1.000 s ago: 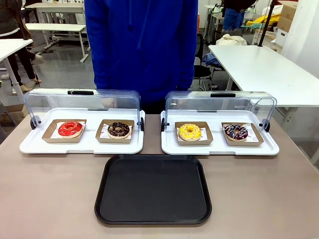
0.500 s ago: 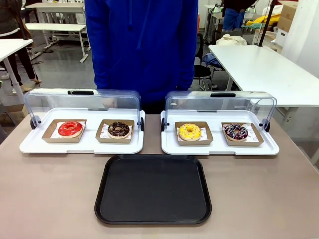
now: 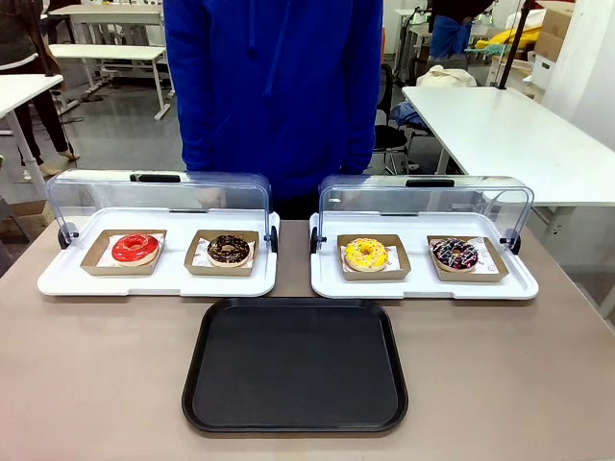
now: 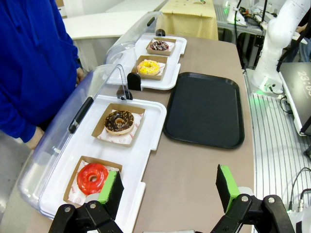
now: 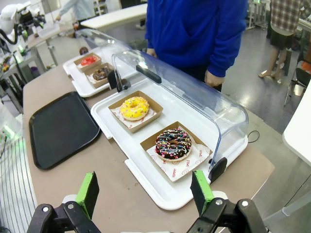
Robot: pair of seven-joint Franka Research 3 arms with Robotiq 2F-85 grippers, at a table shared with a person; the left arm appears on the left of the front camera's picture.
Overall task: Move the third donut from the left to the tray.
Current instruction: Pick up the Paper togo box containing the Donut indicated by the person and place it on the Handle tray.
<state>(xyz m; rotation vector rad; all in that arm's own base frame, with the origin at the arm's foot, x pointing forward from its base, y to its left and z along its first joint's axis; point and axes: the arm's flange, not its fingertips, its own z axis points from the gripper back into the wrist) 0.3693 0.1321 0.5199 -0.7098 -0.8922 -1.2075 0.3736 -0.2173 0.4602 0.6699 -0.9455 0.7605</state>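
While the person (image 3: 272, 86) in the blue top stands at 12 o'clock on the far side of the table (image 3: 96, 384), both grippers hang up in the air above it. The left gripper (image 4: 169, 189) has its two green-padded fingers spread wide apart, and the right gripper (image 5: 145, 190) is spread wide too. The yellow donut (image 3: 366, 254) sits in its little brown cardboard holder (image 3: 373, 273) on the right white display tray (image 3: 423, 286). The clear lid (image 3: 423, 197) of that tray is tipped up and back. The black tray (image 3: 296, 365) lies flat at 6 o'clock in the front view. From the black tray, the yellow donut is at about 1 o'clock, near but not touching. A chocolate donut with sprinkles (image 3: 455, 254) sits just beside the yellow donut at 3 o'clock. On the left display tray (image 3: 159, 283), at about 10 o'clock from the black tray, a red donut (image 3: 135, 248) and a chocolate donut (image 3: 229, 250) with small yellow-orange sprinkles sit side by side, each in its own holder.
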